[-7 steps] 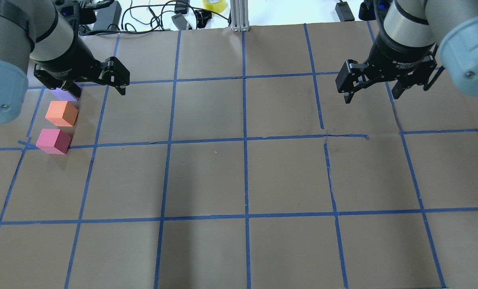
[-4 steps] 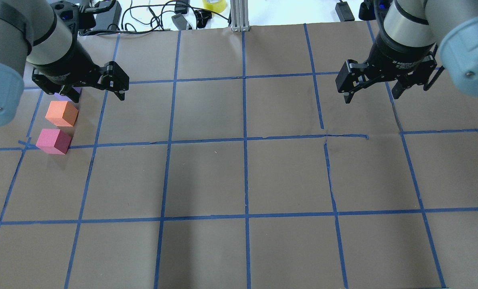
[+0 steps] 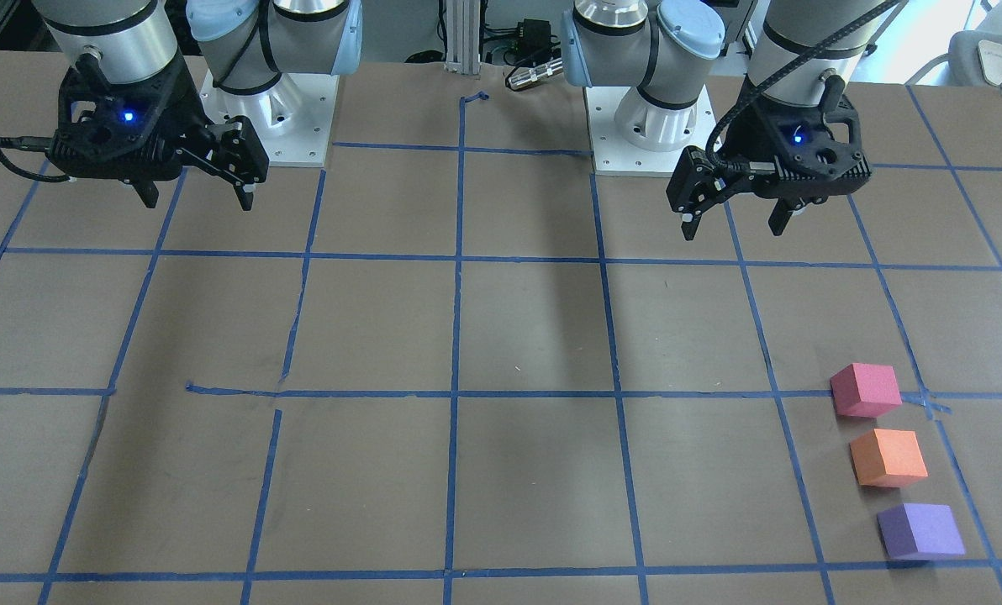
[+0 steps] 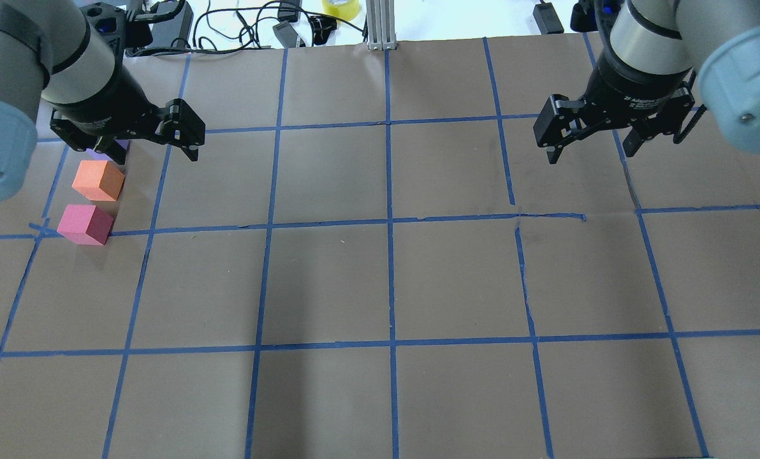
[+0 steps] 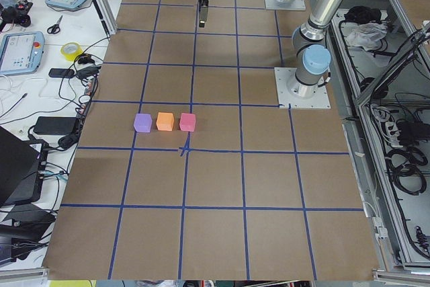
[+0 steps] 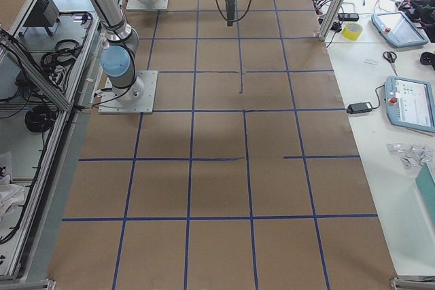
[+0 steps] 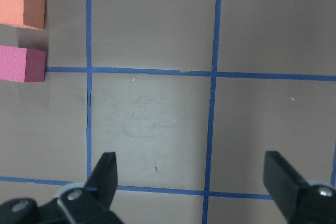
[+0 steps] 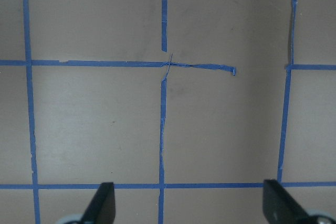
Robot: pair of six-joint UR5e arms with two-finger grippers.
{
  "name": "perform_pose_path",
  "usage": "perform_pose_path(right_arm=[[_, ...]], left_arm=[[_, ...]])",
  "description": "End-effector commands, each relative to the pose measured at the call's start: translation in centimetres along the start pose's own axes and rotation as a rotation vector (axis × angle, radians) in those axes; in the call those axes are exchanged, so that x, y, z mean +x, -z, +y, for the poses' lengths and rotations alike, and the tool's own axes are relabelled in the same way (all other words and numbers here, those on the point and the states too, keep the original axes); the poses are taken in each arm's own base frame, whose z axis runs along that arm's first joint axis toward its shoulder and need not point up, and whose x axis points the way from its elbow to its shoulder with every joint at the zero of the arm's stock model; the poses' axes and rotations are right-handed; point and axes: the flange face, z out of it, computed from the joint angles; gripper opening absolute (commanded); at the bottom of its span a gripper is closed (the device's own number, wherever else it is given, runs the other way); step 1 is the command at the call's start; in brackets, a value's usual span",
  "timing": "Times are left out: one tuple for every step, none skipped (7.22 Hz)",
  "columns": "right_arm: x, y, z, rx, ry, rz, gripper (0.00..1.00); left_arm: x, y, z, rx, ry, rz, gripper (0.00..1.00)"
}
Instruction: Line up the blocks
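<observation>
Three foam blocks lie in a straight row on the brown paper: pinkish-red block (image 3: 866, 390), orange block (image 3: 888, 458), purple block (image 3: 920, 531). In the overhead view the pinkish-red block (image 4: 85, 224) and the orange block (image 4: 98, 180) show at the far left; the purple block (image 4: 104, 152) is mostly hidden behind my left gripper (image 4: 147, 143). That gripper is open and empty, raised above the table beside the row's pinkish-red end. The left wrist view shows its jaws wide apart, with the orange block (image 7: 21, 7) and the pinkish-red block (image 7: 22, 64) at the left edge. My right gripper (image 4: 589, 154) is open and empty, far off on the other side.
Blue tape lines (image 4: 389, 223) form a grid on the paper. Cables, a yellow tape roll (image 4: 340, 7) and an aluminium post (image 4: 380, 25) sit at the table's far edge. The arm bases (image 3: 270, 126) stand on the robot's side.
My left gripper has barely moved and still hides most of the purple block. The blocks and the right arm have not moved.
</observation>
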Motion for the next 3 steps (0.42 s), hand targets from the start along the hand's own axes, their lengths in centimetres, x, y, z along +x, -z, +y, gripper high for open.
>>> perform_pose_path(right_arm=[[0.00, 0.01, -0.01, 0.001, 0.000, 0.000, 1.00], [0.00, 0.04, -0.04, 0.004, 0.000, 0.000, 1.00], [-0.01, 0.06, -0.06, 0.006, 0.000, -0.001, 1.00]], left_arm=[[-0.06, 0.03, 0.12, 0.000, 0.001, -0.002, 1.00], [-0.06, -0.12, 0.11, -0.003, 0.001, -0.002, 1.00], [-0.05, -0.21, 0.15, -0.006, 0.001, -0.002, 1.00]])
